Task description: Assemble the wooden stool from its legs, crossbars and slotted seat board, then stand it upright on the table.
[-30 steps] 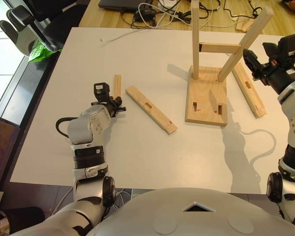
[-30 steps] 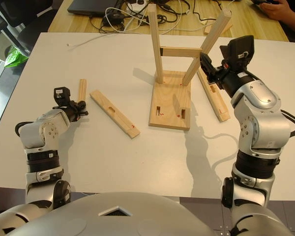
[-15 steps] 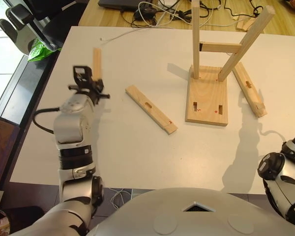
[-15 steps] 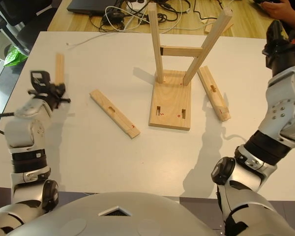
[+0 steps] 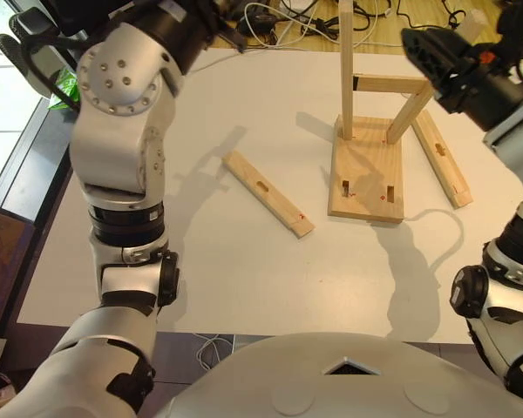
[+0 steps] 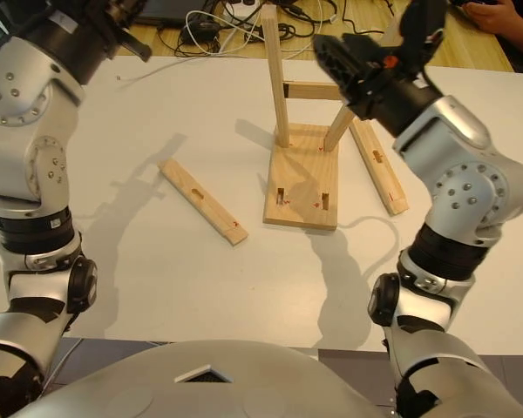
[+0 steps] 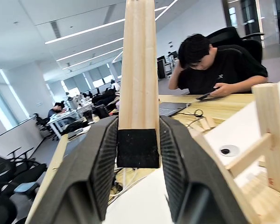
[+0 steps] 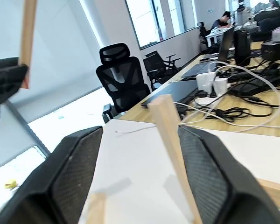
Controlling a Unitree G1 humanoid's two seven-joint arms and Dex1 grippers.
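Note:
The seat board (image 5: pixel 366 178) lies flat on the white table (image 5: pixel 200 261). An upright leg (image 5: pixel 346 70) and a slanted leg (image 5: pixel 410 109) stand in its far slots, joined by a crossbar (image 5: pixel 388 84). My right gripper (image 5: pixel 429 54) is open, high up at the slanted leg's top (image 8: pixel 164 109), with the upright leg's top showing between its fingers. My left gripper (image 7: pixel 138 140) is raised high at the far left, shut on a short crossbar (image 7: pixel 139 70) that stands upright in it. One loose leg (image 5: pixel 268 192) lies left of the board and another (image 5: pixel 440 157) lies to its right.
A laptop and tangled cables (image 5: pixel 275 13) lie on the wooden desk behind the table. Office chairs (image 5: pixel 35 43) stand off the table's left edge. The near half of the table is bare.
My left arm has lifted the short crossbar from the table to high above the far left. My right gripper swung away, then came back to the slanted leg's top.

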